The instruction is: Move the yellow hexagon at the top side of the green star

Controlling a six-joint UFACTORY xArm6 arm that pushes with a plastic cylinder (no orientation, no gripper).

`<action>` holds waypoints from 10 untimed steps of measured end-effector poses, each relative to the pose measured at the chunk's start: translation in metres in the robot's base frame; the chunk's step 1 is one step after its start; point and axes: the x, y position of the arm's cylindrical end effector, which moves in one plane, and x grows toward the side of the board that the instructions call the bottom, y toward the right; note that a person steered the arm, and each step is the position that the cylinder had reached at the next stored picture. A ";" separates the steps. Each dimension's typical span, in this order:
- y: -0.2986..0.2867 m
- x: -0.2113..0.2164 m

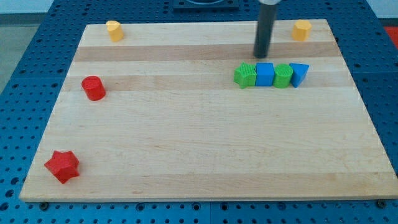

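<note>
Approach: yellow hexagon point(302, 29) up-right of my tip point(260, 56), green star point(245, 75) just below-left. No pincer shows, so can't tell its state. You circle right, push left.

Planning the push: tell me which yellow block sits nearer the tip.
The yellow block at the view's top right; the other yellow block sits far left of my tip.

Your tip point(260, 55) stood just behind the blue cube point(265, 74), in a row with two green blocks point(245, 75) and a blue wedge point(299, 74); the yellow hexagon point(302, 29) sat upper right.
</note>
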 end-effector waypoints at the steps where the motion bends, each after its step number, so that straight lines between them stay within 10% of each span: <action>1: 0.059 -0.001; 5: 0.142 -0.070; 10: 0.016 -0.090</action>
